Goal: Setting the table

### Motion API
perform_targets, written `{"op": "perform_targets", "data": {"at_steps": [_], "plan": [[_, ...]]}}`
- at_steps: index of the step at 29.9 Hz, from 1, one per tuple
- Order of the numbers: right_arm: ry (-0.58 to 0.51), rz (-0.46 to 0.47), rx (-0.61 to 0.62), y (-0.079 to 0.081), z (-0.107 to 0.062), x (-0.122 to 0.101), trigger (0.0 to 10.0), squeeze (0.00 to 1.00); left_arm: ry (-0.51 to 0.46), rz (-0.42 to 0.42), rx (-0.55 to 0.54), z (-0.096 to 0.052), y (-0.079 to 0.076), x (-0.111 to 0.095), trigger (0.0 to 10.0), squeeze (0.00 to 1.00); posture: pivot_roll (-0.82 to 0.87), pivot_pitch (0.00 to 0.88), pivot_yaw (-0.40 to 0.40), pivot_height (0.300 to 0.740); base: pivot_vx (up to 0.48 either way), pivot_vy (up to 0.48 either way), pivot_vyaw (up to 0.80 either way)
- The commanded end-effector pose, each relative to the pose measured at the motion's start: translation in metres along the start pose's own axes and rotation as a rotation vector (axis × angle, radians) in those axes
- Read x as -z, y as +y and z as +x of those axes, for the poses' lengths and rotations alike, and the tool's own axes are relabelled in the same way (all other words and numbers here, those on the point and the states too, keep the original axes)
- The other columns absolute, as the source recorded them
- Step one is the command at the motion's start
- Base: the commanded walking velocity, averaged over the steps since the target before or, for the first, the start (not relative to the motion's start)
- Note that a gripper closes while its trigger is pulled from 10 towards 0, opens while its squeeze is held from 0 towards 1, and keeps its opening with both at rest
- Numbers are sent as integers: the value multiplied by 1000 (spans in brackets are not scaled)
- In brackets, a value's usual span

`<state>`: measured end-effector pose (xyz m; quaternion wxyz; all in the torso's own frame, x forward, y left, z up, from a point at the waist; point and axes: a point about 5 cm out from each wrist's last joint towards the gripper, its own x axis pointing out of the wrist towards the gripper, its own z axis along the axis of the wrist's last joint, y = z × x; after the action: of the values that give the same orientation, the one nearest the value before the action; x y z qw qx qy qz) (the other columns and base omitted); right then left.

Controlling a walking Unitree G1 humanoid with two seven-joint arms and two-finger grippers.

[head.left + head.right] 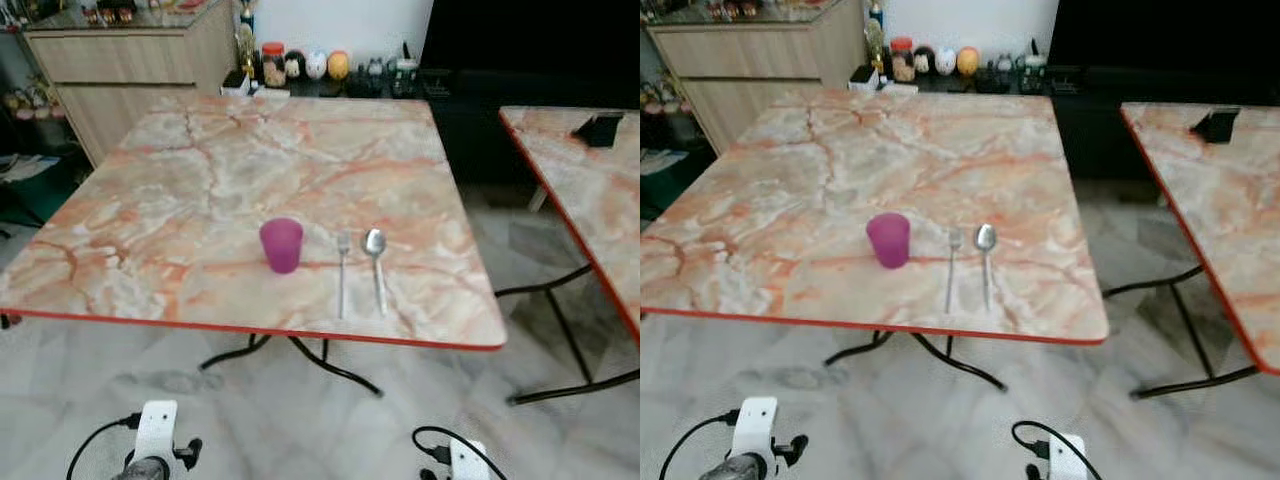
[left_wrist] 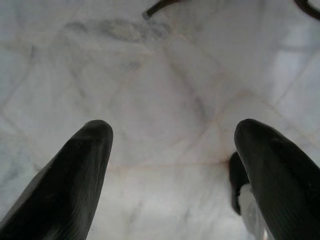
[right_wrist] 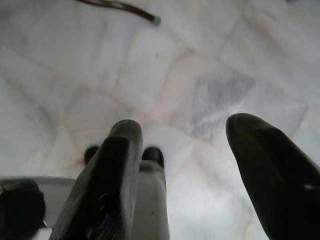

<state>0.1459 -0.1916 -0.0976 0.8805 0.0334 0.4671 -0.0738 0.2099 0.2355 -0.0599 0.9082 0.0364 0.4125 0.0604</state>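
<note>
three items on marble table [image 1: 200, 180] near front edge: purple cup [image 1: 281, 244] upright, fork [image 1: 342, 270] just right of it, spoon [image 1: 376, 265] beside fork, both handles toward robot. second marble table [image 1: 590, 190] well apart at right. both arms hang low over pale floor [image 2: 165, 90]. left gripper [image 2: 172, 165] fingers spread, holding nothing. right gripper [image 3: 182, 160] fingers also apart, empty.
</note>
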Motion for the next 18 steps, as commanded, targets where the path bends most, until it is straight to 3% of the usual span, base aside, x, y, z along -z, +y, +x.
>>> {"op": "perform_targets", "data": {"at_steps": [1,18], "plan": [[-3,1,-7,2,1,-3,10000,0,-1,14,-5,-1,1,1,10000,0,29,0,0,740,0,0,0],[4,1,-14,8,1,0,10000,0,-68,-20,7,1,-2,-12,10000,0,35,0,-3,740,0,0,0]]}}
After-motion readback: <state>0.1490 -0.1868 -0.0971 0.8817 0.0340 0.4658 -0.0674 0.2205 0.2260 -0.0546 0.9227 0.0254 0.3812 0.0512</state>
